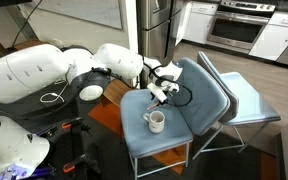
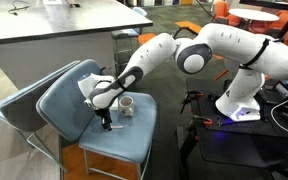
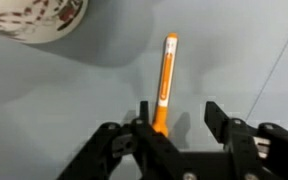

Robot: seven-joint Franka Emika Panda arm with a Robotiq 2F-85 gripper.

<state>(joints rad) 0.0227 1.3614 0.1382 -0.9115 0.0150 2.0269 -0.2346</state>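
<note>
- Orange pen point(image 3: 166, 85) lies flat on the blue chair seat point(image 3: 249, 60). In the wrist view it runs lengthwise away from the camera, with an orange tip at its far end.
- The gripper point(image 3: 178, 112) hangs directly over the near end of the pen, and its 2 black fingers point(image 3: 216, 115) point down at the seat.
- The claw is spread. The near end of the pen sits in the gap, close against the finger on the left of the wrist view, and there is clear space between it and the other finger.
- The pictures do not show whether that nearer finger actually touches the pen.
- A white mug point(image 3: 39, 18) with a reddish-brown pattern stands upright on the same seat, near the pen's far end but apart from it.
- In both exterior views the gripper point(image 1: 162, 92) point(image 2: 106, 122) is low over the seat, just beside the mug point(image 1: 156, 121) point(image 2: 126, 105). The pen is small there but can be made out.
- The white robot arm point(image 2: 204, 50) reaches over the chair point(image 2: 114, 140) with its wrist bent downward.
- A 2nd chair point(image 1: 249, 100) in a lighter blue stands right behind the 1st, and the 2 backs are close together.
- A steel oven point(image 1: 239, 25) shows in the background of an exterior view.
</note>
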